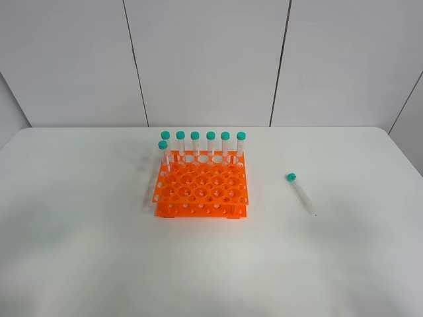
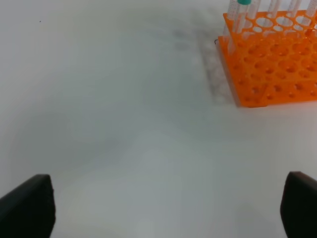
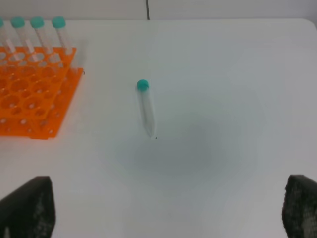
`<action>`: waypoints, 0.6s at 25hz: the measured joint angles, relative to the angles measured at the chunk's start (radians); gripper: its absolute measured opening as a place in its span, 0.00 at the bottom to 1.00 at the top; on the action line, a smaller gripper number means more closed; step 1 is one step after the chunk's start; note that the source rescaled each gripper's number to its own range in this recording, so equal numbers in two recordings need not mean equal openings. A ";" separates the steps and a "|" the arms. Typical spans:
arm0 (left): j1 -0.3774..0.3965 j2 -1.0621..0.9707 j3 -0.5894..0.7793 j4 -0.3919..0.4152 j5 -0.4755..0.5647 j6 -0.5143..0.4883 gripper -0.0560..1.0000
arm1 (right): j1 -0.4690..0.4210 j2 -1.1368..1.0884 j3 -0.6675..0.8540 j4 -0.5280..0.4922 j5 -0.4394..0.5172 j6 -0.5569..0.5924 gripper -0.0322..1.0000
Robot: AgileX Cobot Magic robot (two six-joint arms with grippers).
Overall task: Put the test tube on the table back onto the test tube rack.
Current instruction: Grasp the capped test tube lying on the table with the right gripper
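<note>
Partly cropped test tube rack (image 2: 270, 69), test tube (image 3: 146, 110) tip faint

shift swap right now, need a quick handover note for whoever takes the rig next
Left gripper: open, empty, near the test tube rack.
Right gripper: open, empty, facing the test tube.
Test tube lies flat on the table, right of the rack, untouched; seven other tubes stand in the rack.
Done: nothing. Left: grasp it, stand it in a free hole.

The tabletop (image 1: 99, 251) looks matt white and smooth; the test tube rack (image 1: 201, 188) is glossy orange plastic; the test tube (image 1: 301, 195) is clear plastic.
</note>
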 joint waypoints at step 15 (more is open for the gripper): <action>0.000 0.000 0.000 0.000 0.000 0.000 1.00 | 0.000 0.207 -0.087 0.002 0.003 0.000 1.00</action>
